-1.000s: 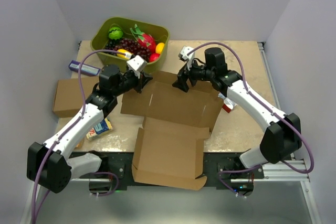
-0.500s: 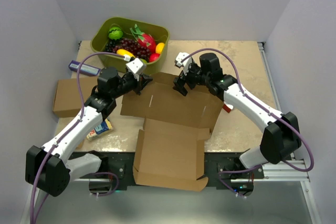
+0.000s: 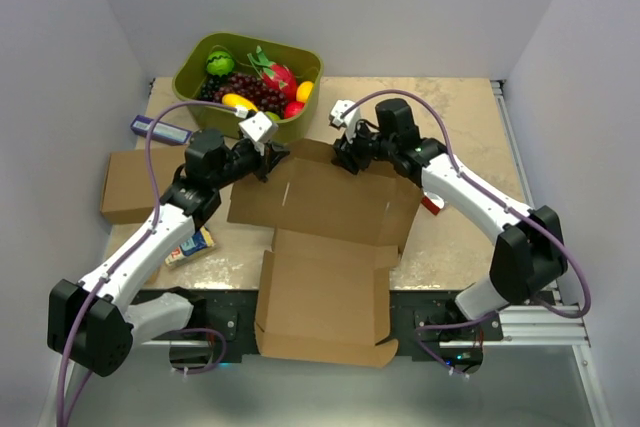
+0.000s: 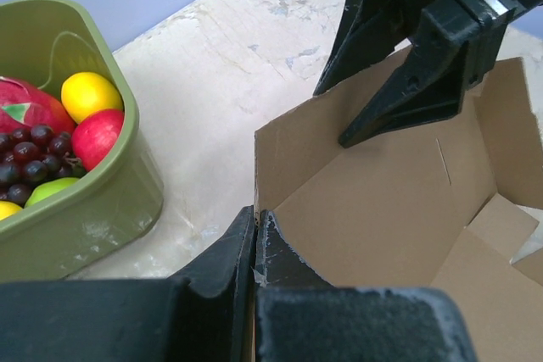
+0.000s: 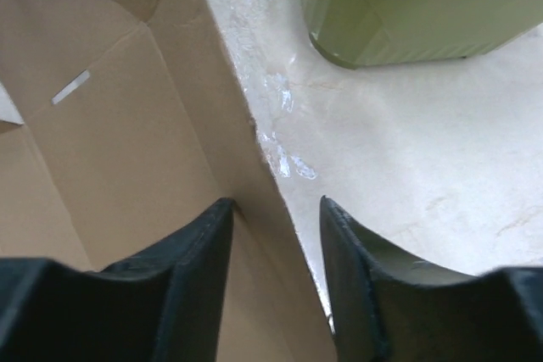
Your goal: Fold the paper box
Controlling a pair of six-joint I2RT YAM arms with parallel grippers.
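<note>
Between pale walls (image 3: 400,7), a mottled table (image 3: 462,115) bears the paper box (image 3: 330,202).

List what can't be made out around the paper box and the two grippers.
- Top view: the red item is mostly hidden by the right arm and a flap of the paper box, so it is unidentifiable.
- Top view: the small packet lies partly under the left arm, and its print is too small.
- Right wrist view: the right gripper straddles the box wall, and contact is unclear.
- Left wrist view: the left gripper hides how much edge it pinches.
</note>
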